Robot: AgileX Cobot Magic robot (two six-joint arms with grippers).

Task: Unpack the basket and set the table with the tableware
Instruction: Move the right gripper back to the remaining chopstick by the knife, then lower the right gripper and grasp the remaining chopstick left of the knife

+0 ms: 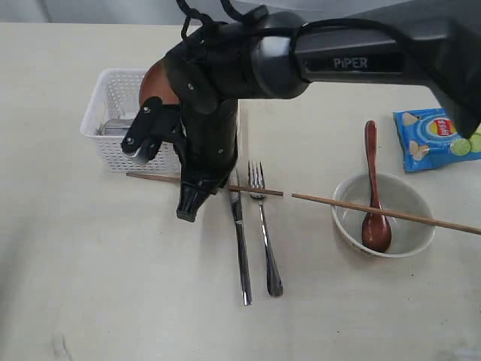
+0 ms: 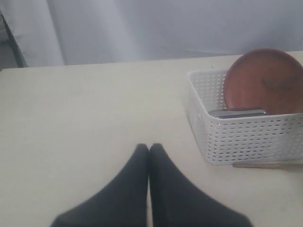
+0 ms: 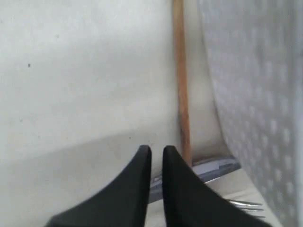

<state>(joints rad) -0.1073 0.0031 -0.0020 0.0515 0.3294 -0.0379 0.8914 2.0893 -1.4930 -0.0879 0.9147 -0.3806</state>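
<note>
Over the pale table [image 1: 90, 286], my right gripper [image 1: 186, 210] hangs tip-down just beside the basket's front wall. Its jaws are drawn to a thin slit with nothing between them. The left gripper [image 2: 149, 149] is out at the side, its fingers pressed together and empty.

The white basket [image 1: 113, 113] stands toward 10 o'clock on the table. The brown plate [image 1: 155, 86] is propped on edge inside it, next to what looks like the steel cup [image 1: 116, 126].

One chopstick [image 1: 255, 191] lies along the basket's foot with its long axis running 9 to 3. The right arm hides its middle, and I cannot tell whether the tips touch it.

The knife [image 1: 240, 241] and fork [image 1: 264, 233] lie side by side, long axes 12 to 6, with the fork's tines toward 12. Both tops cross that chopstick.

A second chopstick [image 1: 323, 201] runs 9 to 4 across the rim of the cream bowl [image 1: 342, 218]. The dark spoon [image 1: 372, 188] rests in the bowl with its handle pointing to 12.

A blue chip bag [image 1: 436, 139] sits at 2 o'clock, well apart.
</note>
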